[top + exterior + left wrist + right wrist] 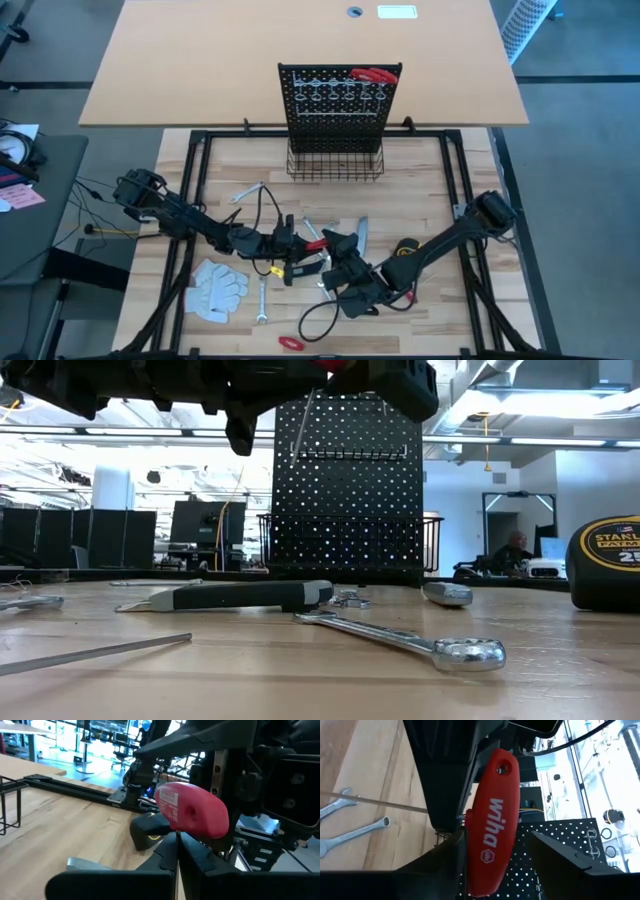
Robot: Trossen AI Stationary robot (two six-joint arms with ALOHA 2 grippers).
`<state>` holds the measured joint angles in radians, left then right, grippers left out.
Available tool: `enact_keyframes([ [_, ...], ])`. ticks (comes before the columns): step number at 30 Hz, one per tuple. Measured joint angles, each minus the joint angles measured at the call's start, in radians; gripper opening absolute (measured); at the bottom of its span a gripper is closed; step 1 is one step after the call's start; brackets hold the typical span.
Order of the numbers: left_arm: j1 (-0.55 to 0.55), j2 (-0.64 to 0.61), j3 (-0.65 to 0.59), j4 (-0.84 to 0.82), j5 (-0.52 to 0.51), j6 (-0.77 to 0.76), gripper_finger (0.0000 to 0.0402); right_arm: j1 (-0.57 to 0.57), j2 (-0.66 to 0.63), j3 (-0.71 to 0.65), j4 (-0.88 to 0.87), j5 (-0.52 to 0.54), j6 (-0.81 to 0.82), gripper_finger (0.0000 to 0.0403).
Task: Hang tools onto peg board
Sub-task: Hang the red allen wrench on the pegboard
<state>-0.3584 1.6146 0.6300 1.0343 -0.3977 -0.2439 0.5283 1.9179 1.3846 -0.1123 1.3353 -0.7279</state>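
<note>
Two dark, jointed arms trail black cables, each ending in a black two-fingered claw.

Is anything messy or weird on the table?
Yes. Silver wrenches and a yellow-black tape measure lie scattered flat on the wooden table, not hung on the black peg board. A pair of white work gloves lies crumpled near the left arm.

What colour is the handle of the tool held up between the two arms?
Red, with white lettering on the handle; clearest in the right wrist view.

white gloves (217,288) on table (420,200).
</note>
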Motion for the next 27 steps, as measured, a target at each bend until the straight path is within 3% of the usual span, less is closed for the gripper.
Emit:
enact_keyframes([
  [10, 0.000, -0.001, 0.000, 0.008, 0.000, 0.000, 0.0000, 0.009, 0.000, 0.000, -0.007, -0.006, 0.037, 0.0098],
  [13, 0.000, -0.001, 0.000, 0.006, 0.001, 0.000, 0.0006, 0.012, 0.000, 0.000, -0.014, -0.006, 0.072, 0.0098],
  [17, 0.000, -0.002, 0.000, -0.026, 0.001, 0.019, 0.0044, 0.019, 0.000, 0.000, -0.029, -0.005, 0.094, 0.0098],
  [20, 0.008, -0.046, 0.000, -0.145, 0.001, 0.019, 0.0083, 0.020, -0.004, 0.001, -0.089, 0.007, 0.134, 0.0098],
  [27, 0.008, -0.294, -0.001, -0.645, -0.004, 0.022, 0.0147, 0.019, -0.103, 0.001, -0.245, 0.075, 0.216, 0.0098],
])
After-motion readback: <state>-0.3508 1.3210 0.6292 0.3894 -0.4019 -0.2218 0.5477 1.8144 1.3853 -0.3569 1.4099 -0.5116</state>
